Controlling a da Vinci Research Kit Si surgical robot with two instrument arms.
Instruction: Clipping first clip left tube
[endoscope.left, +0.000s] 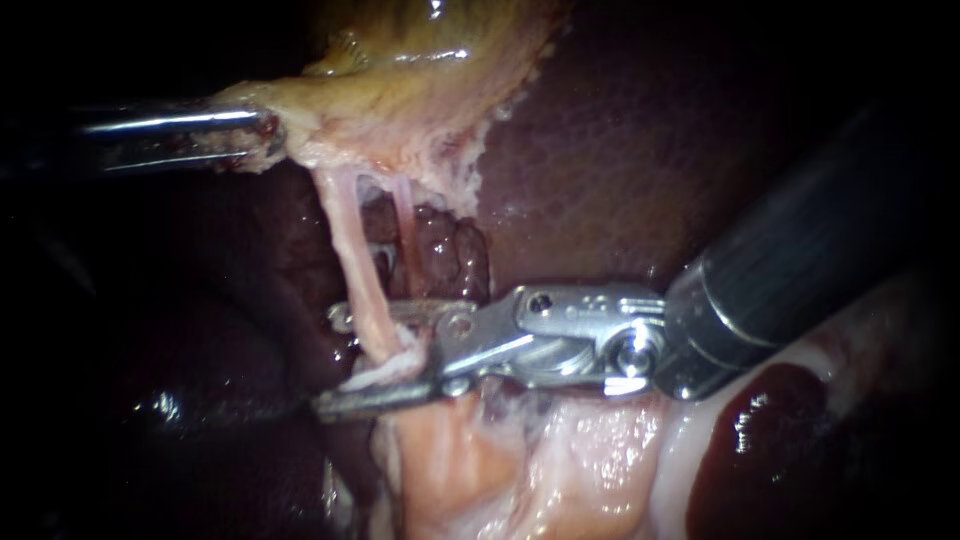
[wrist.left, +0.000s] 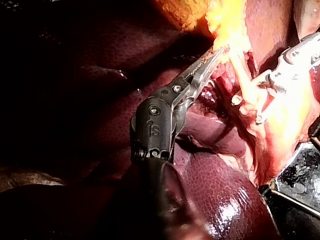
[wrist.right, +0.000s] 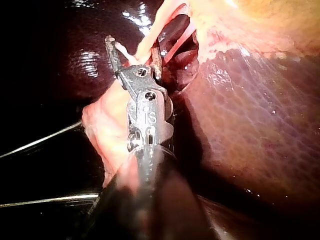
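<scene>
Entering from the left of the endoscope view, the left tool (endoscope.left: 272, 140) is clenched on the pale lower edge of the gallbladder (endoscope.left: 420, 80), with both jaws pressed onto the tissue. The left wrist view confirms this: the left tool (wrist.left: 216, 54) bites the yellow tissue ahead of it.

The right tool (endoscope.left: 328, 362) comes in from the right, and its shaft lies over the dark liver (endoscope.left: 620, 150). Its jaws stand apart and grip nothing. The left tube (endoscope.left: 358, 260) runs down from the gallbladder and passes between them, crossing the upper jaw and ending in whitish tissue just above the lower jaw. No clip can be made out on the tube.

The right tube (endoscope.left: 403, 215), which is thinner, hangs just beside the left tube and lies outside the jaws.

The right wrist view shows the right tool (wrist.right: 134, 47) with its jaws straddling the left tube (wrist.right: 146, 46). The right tube (wrist.right: 181, 39) lies beyond the farther jaw.

Pale tissue (endoscope.left: 560, 460) lies under the right tool.
</scene>
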